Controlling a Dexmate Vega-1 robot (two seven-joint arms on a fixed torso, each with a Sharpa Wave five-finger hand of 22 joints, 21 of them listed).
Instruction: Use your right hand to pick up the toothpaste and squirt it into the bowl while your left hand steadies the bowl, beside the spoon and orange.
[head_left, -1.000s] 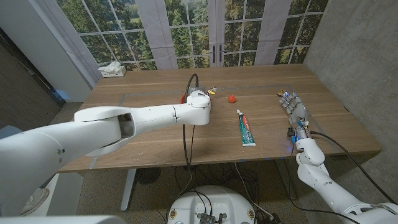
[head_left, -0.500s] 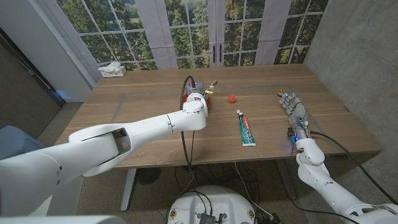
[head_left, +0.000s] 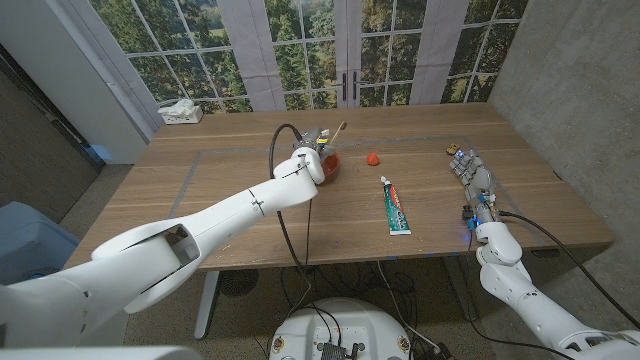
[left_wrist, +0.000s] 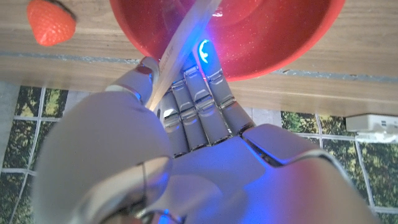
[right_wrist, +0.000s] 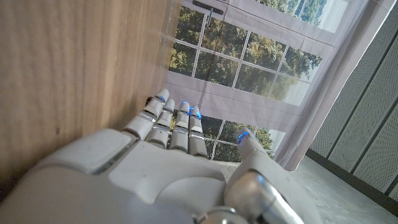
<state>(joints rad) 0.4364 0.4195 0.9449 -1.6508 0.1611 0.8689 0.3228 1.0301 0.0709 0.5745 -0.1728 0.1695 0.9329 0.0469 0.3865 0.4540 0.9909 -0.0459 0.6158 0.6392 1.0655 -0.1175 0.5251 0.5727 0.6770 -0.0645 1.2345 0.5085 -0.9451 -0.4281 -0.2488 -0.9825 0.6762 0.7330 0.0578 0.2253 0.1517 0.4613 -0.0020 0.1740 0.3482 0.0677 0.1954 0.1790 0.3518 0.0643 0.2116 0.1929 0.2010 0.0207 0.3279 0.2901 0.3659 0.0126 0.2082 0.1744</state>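
Toothpaste in a white and green tube (head_left: 396, 210) is seen lying flat on the brown wooden table (head_left: 240, 200), between the two hands and touched by neither. The red round bowl (head_left: 328, 166) stands farther back, with a pale wooden spoon (head_left: 335, 134) held over it by the left hand. The left hand (head_left: 308, 160) is held up above the far side of the bowl; in the left wrist view its fingers (left_wrist: 200, 102) and thumb are closed on the spoon handle (left_wrist: 177, 56). A small red strawberry-like fruit (head_left: 372, 157) is set just beside the bowl, apart from it. The right hand (head_left: 474, 178) is held near the table's right edge, well apart from the tube, its fingers (right_wrist: 168, 121) extended, slightly spread and holding nothing.
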